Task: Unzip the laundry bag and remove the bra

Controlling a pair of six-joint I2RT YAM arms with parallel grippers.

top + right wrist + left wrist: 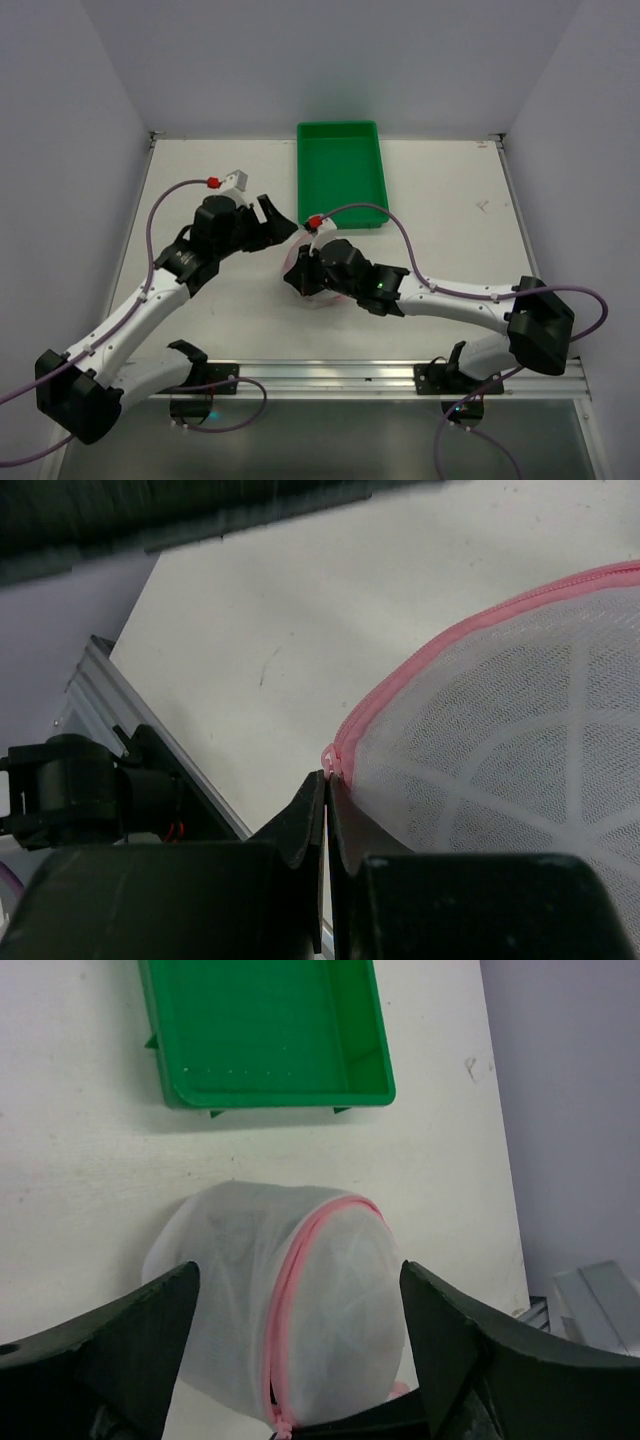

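The laundry bag is a small white mesh drum with pink zipper trim, lying on its side on the table in front of the green tray. My left gripper is open, both fingers just short of the bag, not touching it. My right gripper is shut, its tips pinching the pink zipper pull at the edge of the bag's round face. In the top view the right gripper sits on the bag's right side and the left gripper just off its back left side. The bra is hidden.
A green tray with nothing in it stands at the back middle of the white table, also seen at the top of the left wrist view. An aluminium rail runs along the near edge. Walls close in left, right and back.
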